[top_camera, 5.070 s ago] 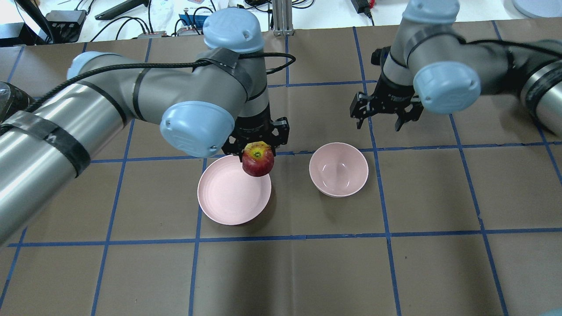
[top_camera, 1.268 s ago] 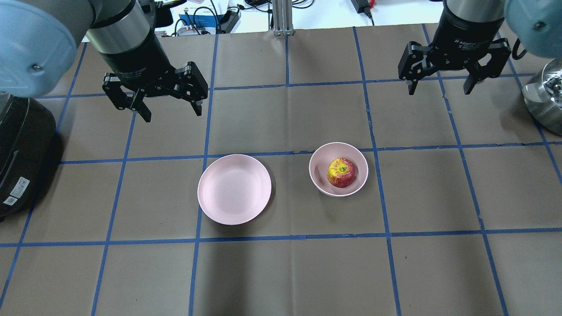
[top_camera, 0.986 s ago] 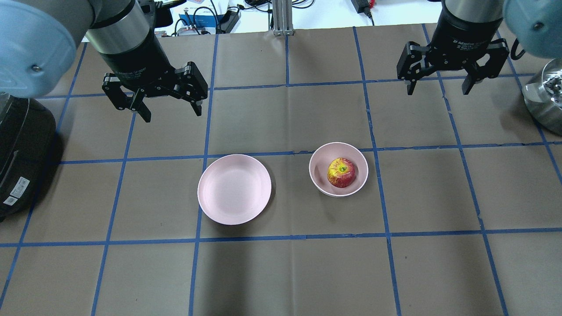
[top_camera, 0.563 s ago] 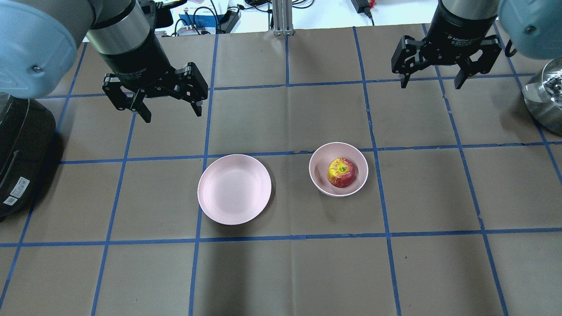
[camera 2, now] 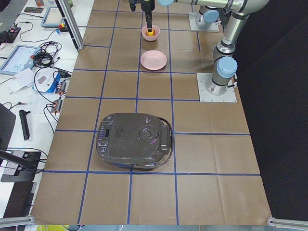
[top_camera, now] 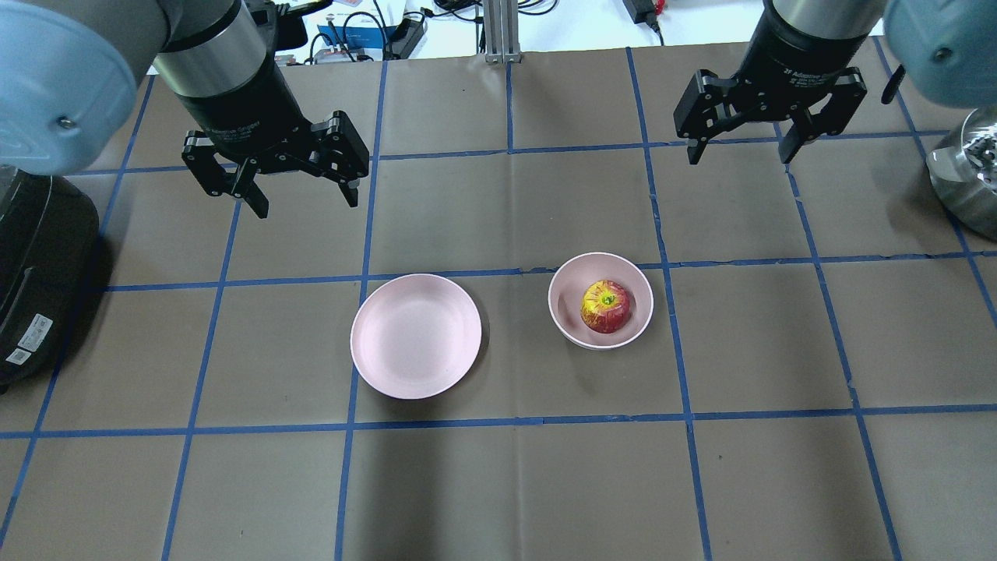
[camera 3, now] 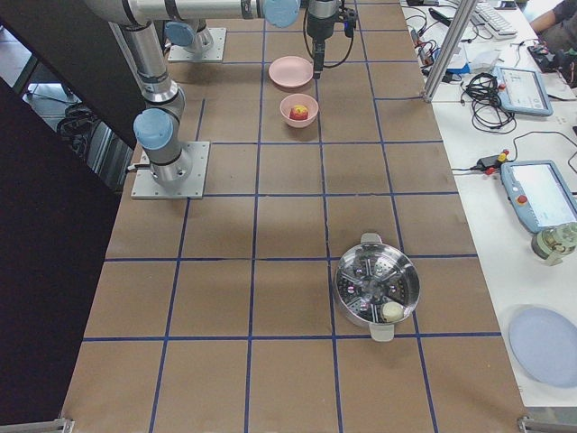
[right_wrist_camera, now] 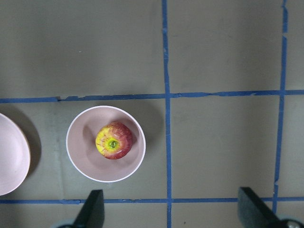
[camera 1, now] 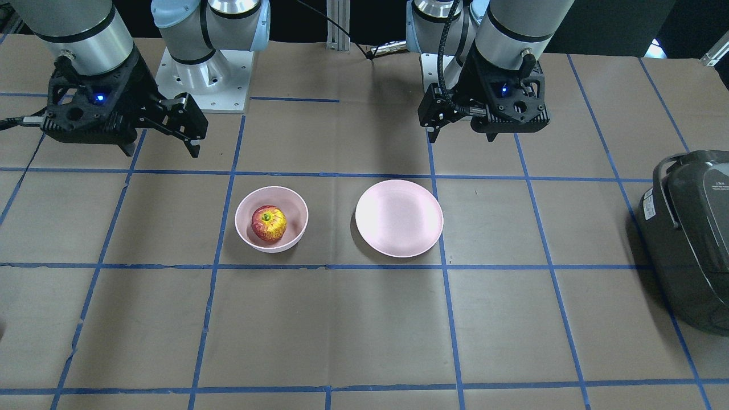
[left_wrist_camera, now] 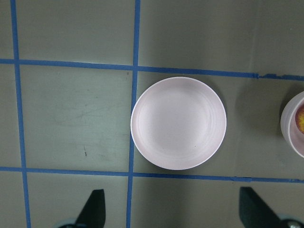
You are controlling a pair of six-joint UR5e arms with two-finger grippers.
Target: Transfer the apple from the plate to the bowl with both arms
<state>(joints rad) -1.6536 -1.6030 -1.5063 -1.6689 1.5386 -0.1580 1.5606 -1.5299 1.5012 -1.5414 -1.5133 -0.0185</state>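
Note:
The red-and-yellow apple (top_camera: 605,306) (camera 1: 269,223) (right_wrist_camera: 114,140) lies in the deep pink bowl (top_camera: 562,312) (camera 1: 245,230) (right_wrist_camera: 80,156). The flat pink plate (top_camera: 415,336) (camera 1: 398,217) (left_wrist_camera: 178,122) sits empty beside it. My left gripper (top_camera: 304,201) (camera 1: 464,134) is open and empty, raised high behind the plate. My right gripper (top_camera: 738,152) (camera 1: 159,149) is open and empty, raised high behind and right of the bowl. The wrist views look straight down between wide-apart fingertips (left_wrist_camera: 92,209) (right_wrist_camera: 92,209).
A black rice cooker (top_camera: 35,273) (camera 1: 692,233) stands at the table's left end. A steel steamer pot (top_camera: 966,171) (camera 3: 377,287) stands at the right end. Blue tape lines grid the brown table cover (top_camera: 506,483). Cables and devices lie beyond the far edge.
Five seconds ago my left gripper held the apple above the plate; now the apple lies in the bowl and both arms are raised. Over the last second the right gripper drifted left.

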